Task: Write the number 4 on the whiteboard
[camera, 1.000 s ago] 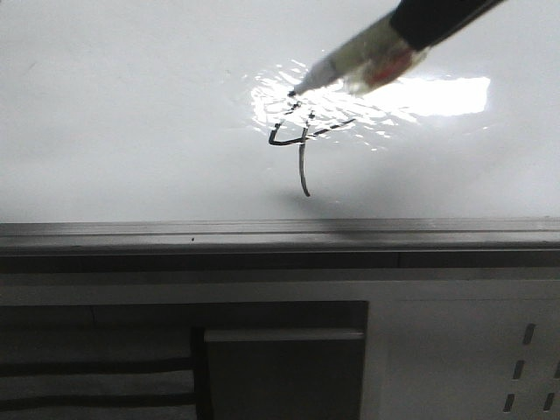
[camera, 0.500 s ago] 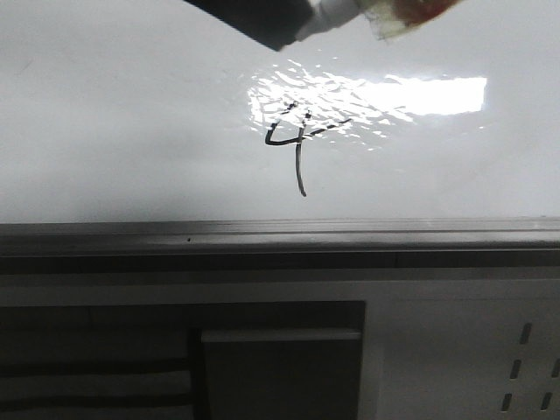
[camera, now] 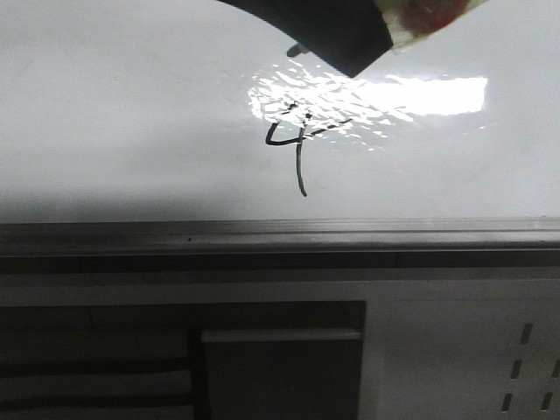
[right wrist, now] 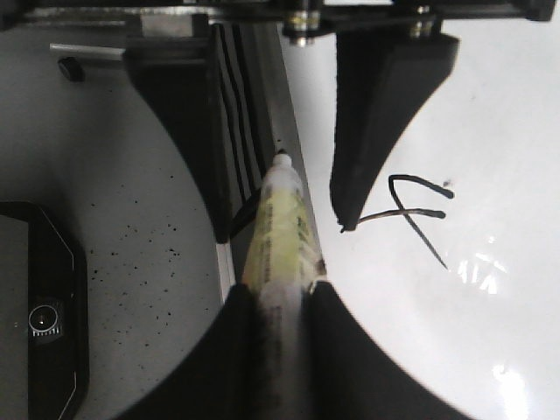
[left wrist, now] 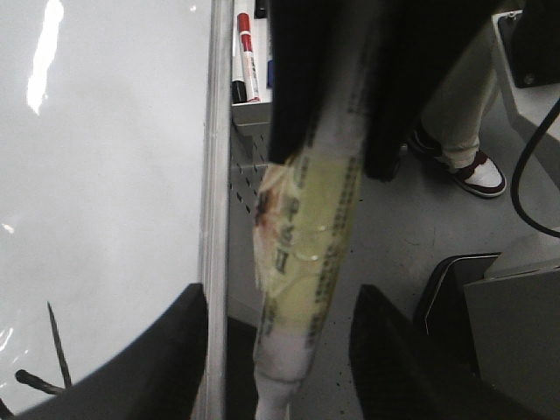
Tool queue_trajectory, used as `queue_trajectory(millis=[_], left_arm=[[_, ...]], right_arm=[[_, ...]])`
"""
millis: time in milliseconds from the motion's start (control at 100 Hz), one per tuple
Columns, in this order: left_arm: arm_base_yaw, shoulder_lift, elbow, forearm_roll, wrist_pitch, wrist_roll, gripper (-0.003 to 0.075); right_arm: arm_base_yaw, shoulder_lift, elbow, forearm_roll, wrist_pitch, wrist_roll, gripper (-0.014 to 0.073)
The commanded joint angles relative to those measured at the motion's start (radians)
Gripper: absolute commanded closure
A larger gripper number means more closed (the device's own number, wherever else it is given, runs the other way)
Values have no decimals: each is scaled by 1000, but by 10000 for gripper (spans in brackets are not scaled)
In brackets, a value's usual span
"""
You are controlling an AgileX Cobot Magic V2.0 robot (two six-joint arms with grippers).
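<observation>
The right end effector is pinching the taped marker by its barrel, the tip pointing along the grey rail and clear of the ink. The left end effector hangs with its fingers spread wide either side of that marker, touching nothing. The number 4 sits on the whiteboard – its top at the edge of the bright reflection, its long tail running down toward the rail.
</observation>
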Motion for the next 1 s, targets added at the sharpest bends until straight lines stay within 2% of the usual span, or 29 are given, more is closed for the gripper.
queue_trajectory(millis=[0,140,340,410,560,610,660,790,990], left_arm=[[-6,-31,-33,-43,-29,7,472],[-6,-31,-33,-45,-33,12,598],[-6,-31,-33,-52,-33,12,717],[-6,-31,-33,-52,-33,12,740],[-6,-31,-33,-50,-33,12,741],[-2,-33,-33,-42,-33,12,741],[8,-36,-33,-40,-31,12,741],[53,-57,-33,24,-22,-93,741],[167,-158,-22,327,15,-507,741]], right_arm=[[-1,-16,-33,21,-32,-15,646],[-1,-16,-33,25,-30,-15,646],[-1,-16,-33,25,-31,-15,626],[-1,-16,-33,25,-31,-15,542],[-1,-23,-37,24,-54,-13,261],[-1,-38,-45,11,-50,-10,217],[-1,-57,-58,-11,-45,0,209],[-1,-125,-93,-123,-52,152,209],[-15,-242,-98,-396,-66,571,210]])
